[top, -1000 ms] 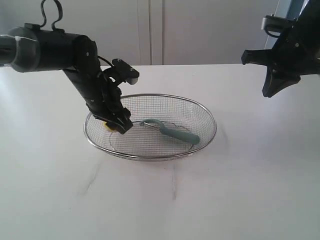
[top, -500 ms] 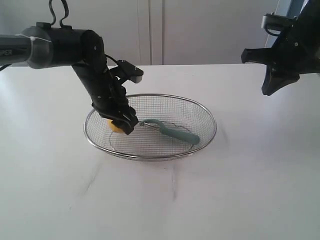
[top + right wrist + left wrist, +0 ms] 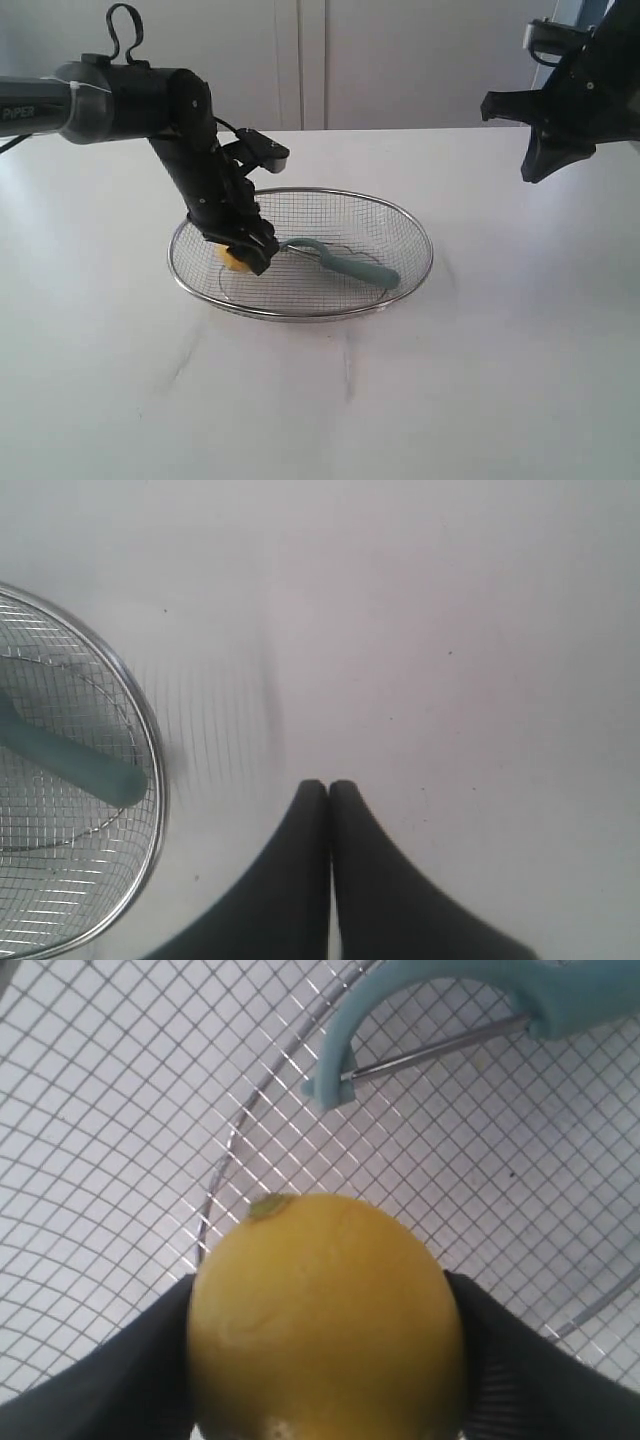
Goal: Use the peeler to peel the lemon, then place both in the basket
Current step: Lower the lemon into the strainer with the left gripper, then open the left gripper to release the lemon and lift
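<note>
White desk (image 3: 480, 380): left pincer (image 3: 250, 252) grasps small round yellow lemon (image 3: 325, 1320) low inside wide silver wire-mesh basket (image 3: 300, 313), near teal-handled metal-blade peeler (image 3: 345, 262); right pincer (image 3: 329, 790) clenched, empty. Risk: lemon rolls on release, or left pincer snags mesh lifting out.

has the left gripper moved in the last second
Yes. The left gripper, holding the lemon, has edged right from the basket's left rim toward the peeler.

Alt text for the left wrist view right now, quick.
A yellow lemon fills the foreground, gripped between two dark fingers, over the silver mesh basket. Beyond it lies the pale blue peeler, curved head and metal blade showing.
</note>
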Action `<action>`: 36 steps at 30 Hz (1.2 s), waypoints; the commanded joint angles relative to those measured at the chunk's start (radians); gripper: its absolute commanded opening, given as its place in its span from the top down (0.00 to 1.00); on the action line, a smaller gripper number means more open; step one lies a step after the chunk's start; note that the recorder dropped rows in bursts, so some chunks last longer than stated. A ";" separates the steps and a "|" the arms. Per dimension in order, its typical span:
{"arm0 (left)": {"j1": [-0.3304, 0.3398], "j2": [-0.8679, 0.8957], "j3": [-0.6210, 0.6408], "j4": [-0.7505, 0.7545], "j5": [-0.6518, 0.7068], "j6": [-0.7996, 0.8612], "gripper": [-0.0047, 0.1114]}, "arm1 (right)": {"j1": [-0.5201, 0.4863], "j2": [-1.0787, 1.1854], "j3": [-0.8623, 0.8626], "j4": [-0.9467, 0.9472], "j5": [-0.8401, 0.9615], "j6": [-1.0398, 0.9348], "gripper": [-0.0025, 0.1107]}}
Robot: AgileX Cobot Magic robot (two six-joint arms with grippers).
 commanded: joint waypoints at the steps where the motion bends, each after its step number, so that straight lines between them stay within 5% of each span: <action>1: -0.003 -0.008 -0.006 -0.051 -0.004 -0.006 0.44 | -0.009 -0.014 -0.007 0.000 -0.008 0.005 0.98; 4: -0.003 -0.008 -0.006 -0.051 -0.009 -0.006 0.31 | -0.009 -0.014 -0.007 0.000 -0.008 0.005 0.98; 33: -0.003 -0.117 -0.006 -0.038 0.042 -0.014 0.32 | -0.009 -0.014 -0.007 0.000 -0.008 0.005 0.98; 36: -0.001 -0.120 -0.006 -0.038 0.074 -0.035 0.37 | -0.009 -0.014 -0.007 0.000 -0.008 0.005 0.98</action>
